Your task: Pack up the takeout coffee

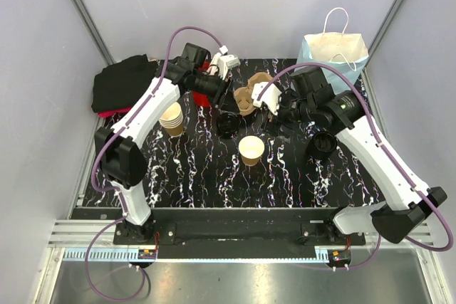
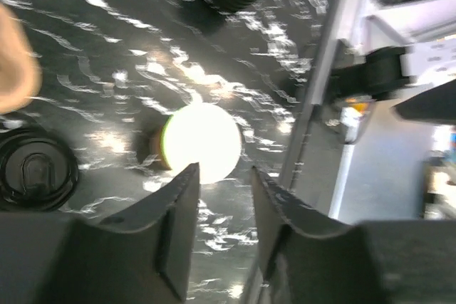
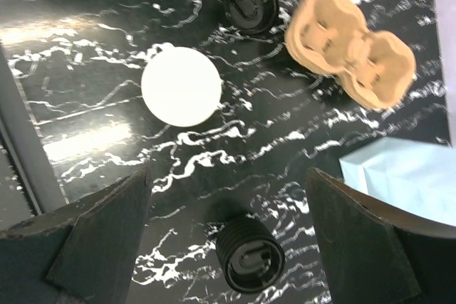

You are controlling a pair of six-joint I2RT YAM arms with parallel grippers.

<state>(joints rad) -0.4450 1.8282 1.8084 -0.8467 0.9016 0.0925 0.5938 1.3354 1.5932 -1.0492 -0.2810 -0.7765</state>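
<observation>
Takeout coffee: the tan kraft-paper cup (image 1: pixel 251 149) is being left upright and uncovered on the black marbled table (image 1: pixel 185 176), near the middle of the top view, with neither arm touching it.
Left claw (image 2: pixel 223 176): its fingers are being held partly apart with nothing between them. In the left wrist view the cup's white mouth is being framed just above the gap.
Right claw (image 3: pixel 228 176): it is being held wide apart and empty, with the cup lying at the upper left of the right wrist view.
Lids: a single black lid (image 1: pixel 226 124) is lying up and left of the cup, and a stack of black lids (image 1: pixel 320 145) is sitting to its right.
Carrier: the moulded-pulp cup carrier (image 1: pixel 249 94) is lying above the cup, apart from it.
Bag: a handled paper bag (image 1: pixel 335 51) is standing open at the upper right.
Progress: the packing is being judged as barely begun. The cup is not being gripped, capped, seated in the carrier or bagged, and all of that appears left to do.
</observation>
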